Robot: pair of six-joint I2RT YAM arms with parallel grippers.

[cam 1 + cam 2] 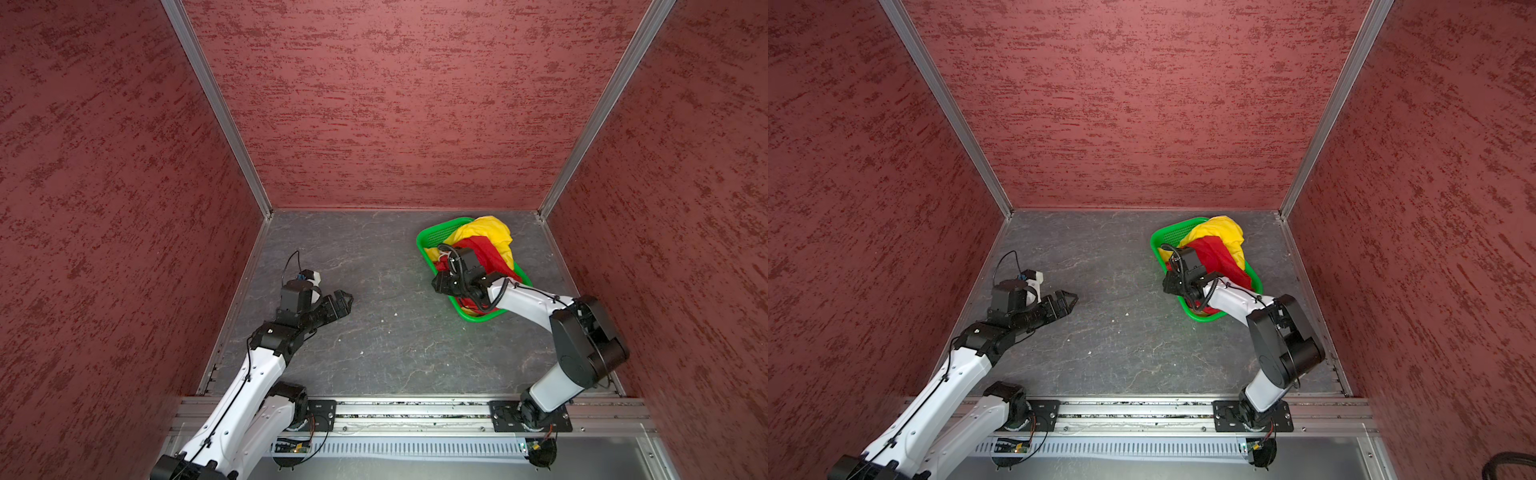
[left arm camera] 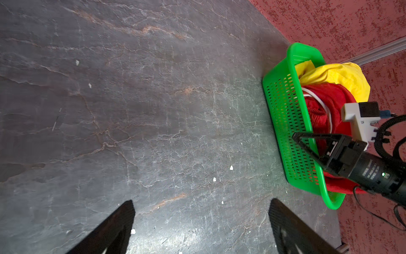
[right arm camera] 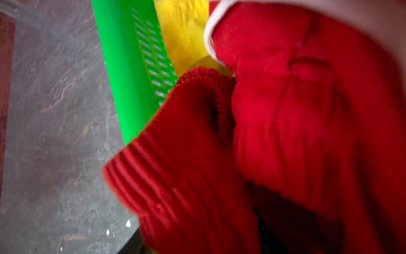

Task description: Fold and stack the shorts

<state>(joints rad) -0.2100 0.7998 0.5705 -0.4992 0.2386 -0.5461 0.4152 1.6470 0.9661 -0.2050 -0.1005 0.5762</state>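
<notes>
Slate tabletop, green basket, red shorts, yellow shorts

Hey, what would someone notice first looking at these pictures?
The green basket at the back right of the table, heaped with yellow shorts and red shorts. The right hand is down at its rim by the red cloth, while the left hand hangs open over bare table.

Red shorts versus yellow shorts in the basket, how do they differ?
The red shorts show a ribbed waistband and white drawstring; the yellow shorts look smooth, no cord visible. The yellow shorts bulge over the far end of the green basket; the red shorts fill its nearer part. Both are crumpled, unfolded, in that basket.
</notes>
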